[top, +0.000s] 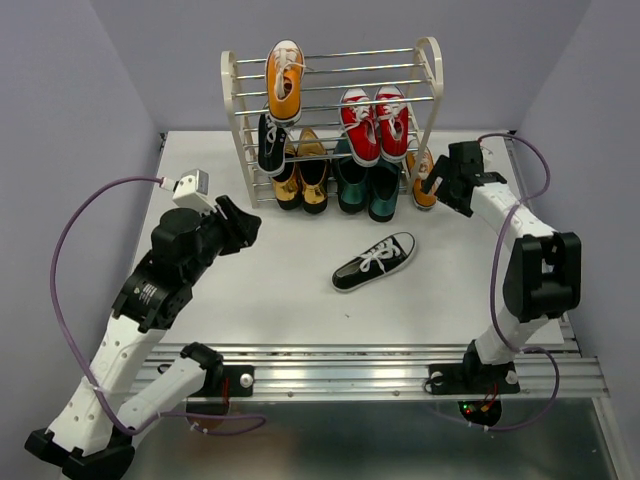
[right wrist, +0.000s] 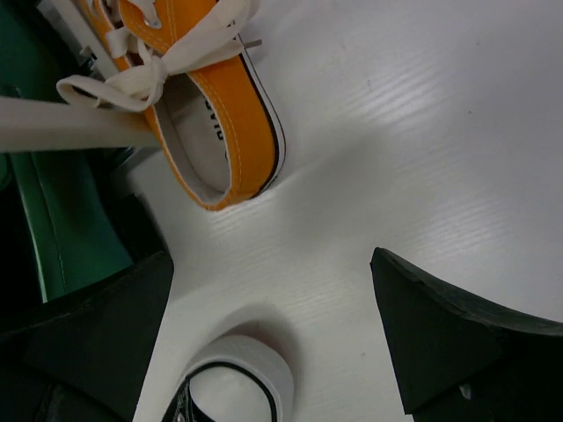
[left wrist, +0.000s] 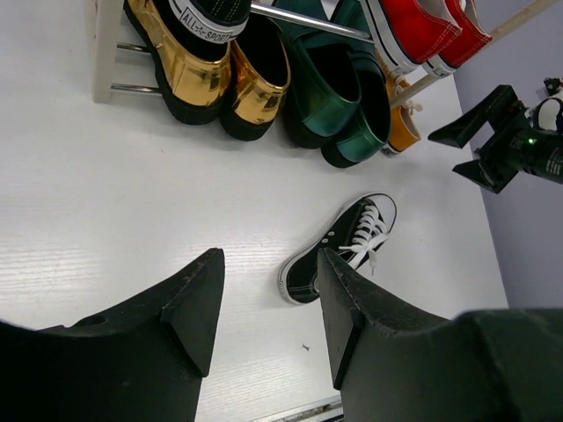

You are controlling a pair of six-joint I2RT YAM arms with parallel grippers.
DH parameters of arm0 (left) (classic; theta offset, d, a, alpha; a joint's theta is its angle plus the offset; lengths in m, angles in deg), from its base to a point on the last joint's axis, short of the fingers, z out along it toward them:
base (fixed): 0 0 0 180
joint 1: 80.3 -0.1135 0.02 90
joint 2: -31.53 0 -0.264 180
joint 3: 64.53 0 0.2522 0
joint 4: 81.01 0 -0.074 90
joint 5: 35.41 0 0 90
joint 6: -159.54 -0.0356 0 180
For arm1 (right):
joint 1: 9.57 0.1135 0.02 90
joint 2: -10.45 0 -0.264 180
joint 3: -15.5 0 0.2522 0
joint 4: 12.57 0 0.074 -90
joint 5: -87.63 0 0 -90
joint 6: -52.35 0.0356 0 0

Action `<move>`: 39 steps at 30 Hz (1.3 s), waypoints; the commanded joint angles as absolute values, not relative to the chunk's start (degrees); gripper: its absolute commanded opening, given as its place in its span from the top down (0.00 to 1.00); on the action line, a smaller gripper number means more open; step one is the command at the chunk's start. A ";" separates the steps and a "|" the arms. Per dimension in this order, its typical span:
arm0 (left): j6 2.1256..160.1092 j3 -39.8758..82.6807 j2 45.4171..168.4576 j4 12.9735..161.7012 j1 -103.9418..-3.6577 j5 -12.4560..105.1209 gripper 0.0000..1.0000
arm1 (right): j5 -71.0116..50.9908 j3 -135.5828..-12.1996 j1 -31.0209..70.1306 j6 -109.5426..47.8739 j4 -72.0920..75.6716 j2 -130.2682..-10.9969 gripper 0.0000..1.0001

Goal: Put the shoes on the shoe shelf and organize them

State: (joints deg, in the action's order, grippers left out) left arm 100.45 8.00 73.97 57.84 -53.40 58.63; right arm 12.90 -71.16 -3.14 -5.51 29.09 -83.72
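Note:
The cream-white shoe shelf [top: 430, 60] stands at the back. An orange sneaker [top: 284, 82] lies on its top tier, the red pair [top: 375, 124] on the middle tier, and one black sneaker [top: 271, 145] at the left. The second orange sneaker [top: 423, 185] sits at the shelf's right foot, seen close in the right wrist view [right wrist: 230, 114]. The second black sneaker [top: 375, 262] lies on the table, also in the left wrist view [left wrist: 339, 251]. My right gripper [right wrist: 273, 272] is open and empty just beside the orange sneaker. My left gripper [left wrist: 268, 272] is open and empty, left of the black sneaker.
A glossy gold pair [top: 300, 178] and a dark green pair [top: 366, 186] fill the bottom tier. The shelf's side post [right wrist: 70, 123] crosses the orange sneaker's laces. The black sneaker's white toe cap [right wrist: 242, 378] shows under my right gripper. The table's front rail [top: 350, 365] runs along the near edge.

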 commanded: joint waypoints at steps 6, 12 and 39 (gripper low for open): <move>99.68 9.62 72.84 57.72 -53.40 59.69 0.43 | 7.91 -81.91 -5.79 -5.04 24.92 -97.12 0.02; 99.60 9.70 72.66 57.02 -53.32 59.16 0.43 | 8.88 -84.39 -6.85 -3.64 24.92 -100.47 0.09; 100.30 8.03 74.77 60.97 -53.40 55.83 0.44 | 6.86 -49.35 -7.90 -4.07 23.34 -64.89 0.99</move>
State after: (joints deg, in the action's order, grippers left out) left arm 100.17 8.06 74.60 57.18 -53.40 57.14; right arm 8.92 -52.91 -7.64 -4.42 25.42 -71.15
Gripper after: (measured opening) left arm 0.563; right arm 0.151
